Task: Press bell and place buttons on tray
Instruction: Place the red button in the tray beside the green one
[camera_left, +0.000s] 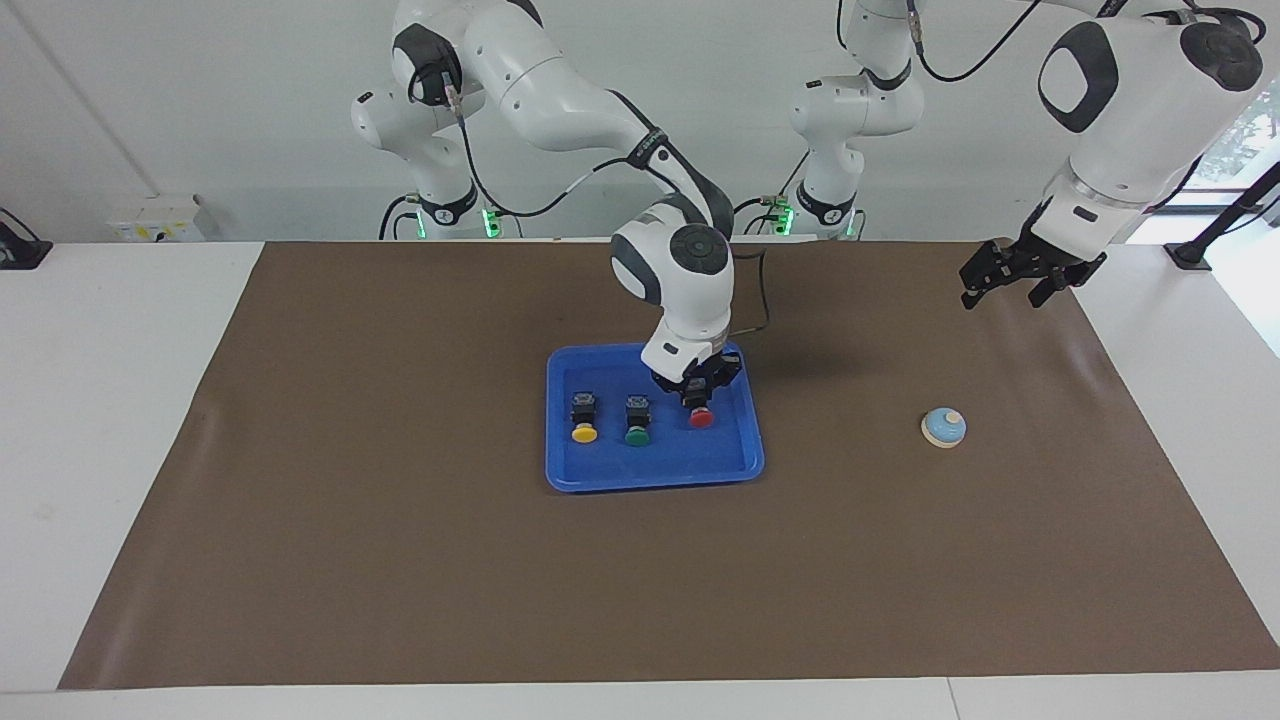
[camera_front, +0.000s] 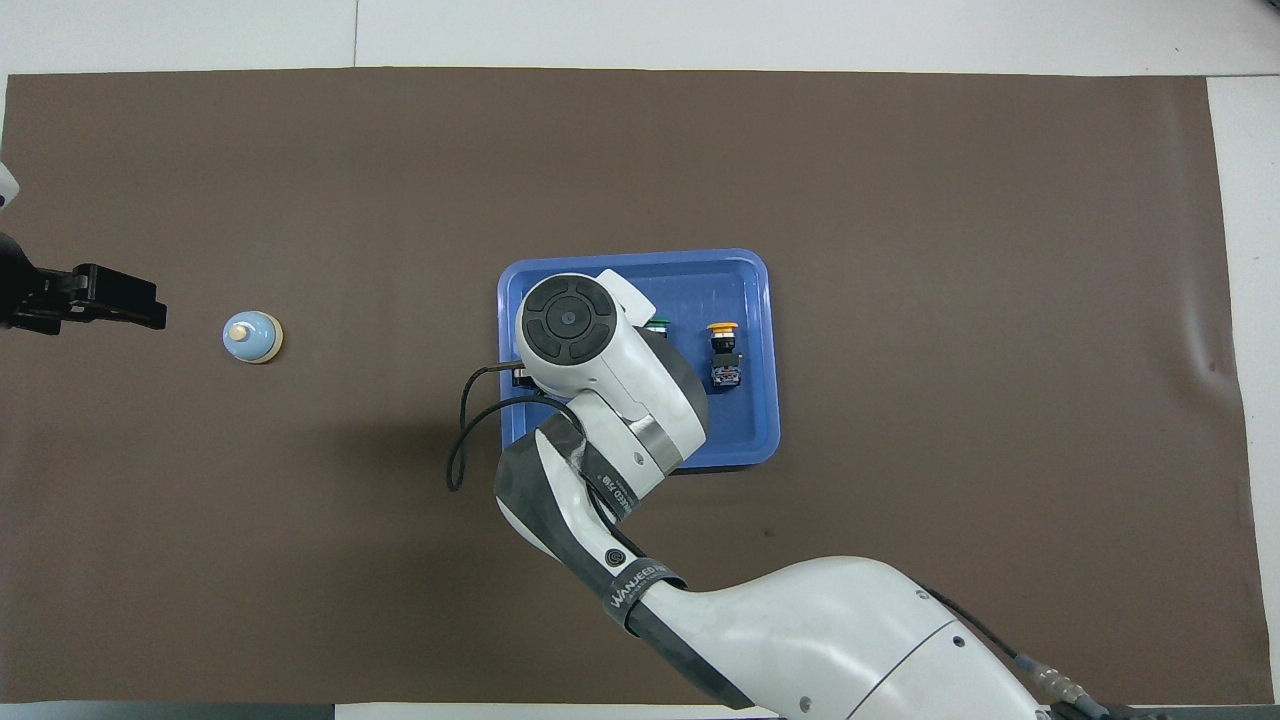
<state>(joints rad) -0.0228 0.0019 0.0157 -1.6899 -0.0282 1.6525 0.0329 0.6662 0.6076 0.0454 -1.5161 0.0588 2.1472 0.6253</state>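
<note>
Right gripper (camera_left: 699, 397) is clamped on the red button (camera_left: 701, 417), low inside the tray (camera_left: 655, 478) beside the green button (camera_left: 637, 421); an early or skewed release could tip it or knock the green one. Its long axis runs body-to-cap, cap pointing away from the robots like the yellow button (camera_left: 584, 418). Left gripper (camera_left: 1000, 279) waits spread wide, well apart from the tray, near the bell (camera_left: 943, 427).

Bright, even light; sharp views, soft shadows on the mat (camera_left: 400, 560).
</note>
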